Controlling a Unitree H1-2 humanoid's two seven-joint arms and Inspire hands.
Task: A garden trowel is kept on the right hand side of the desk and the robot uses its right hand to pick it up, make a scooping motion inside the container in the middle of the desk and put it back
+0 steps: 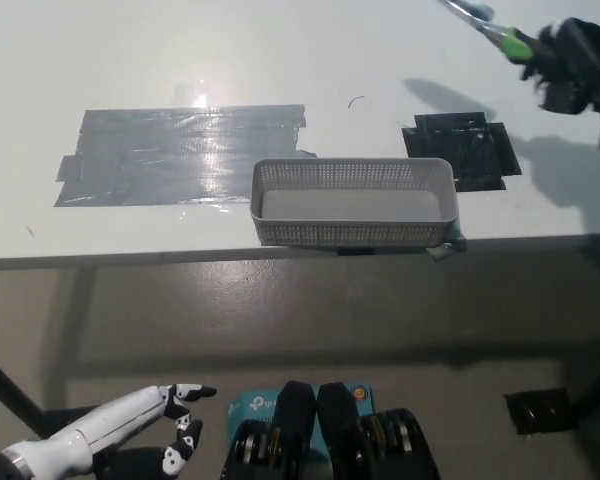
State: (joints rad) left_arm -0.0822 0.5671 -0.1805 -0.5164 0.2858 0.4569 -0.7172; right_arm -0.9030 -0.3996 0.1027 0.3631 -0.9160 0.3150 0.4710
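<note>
Gripping trowel [495, 28] aloft, right hand [572, 62], container [352, 201] below-left

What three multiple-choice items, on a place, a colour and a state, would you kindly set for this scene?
1. Where is the green-handled garden trowel relative to the grey mesh basket? A) inside it; B) at the picture's top right, clear of it; C) beneath it.
2. What colour is the tape patch right of the basket? A) red; B) black; C) yellow.
3. The black right hand is: A) open; B) shut on nothing; C) shut on the trowel.
Answers: 1B, blade and handle show up there; 2B, it looks black; 3C, it grips the green handle. The white left hand rests open at lower left.
</note>
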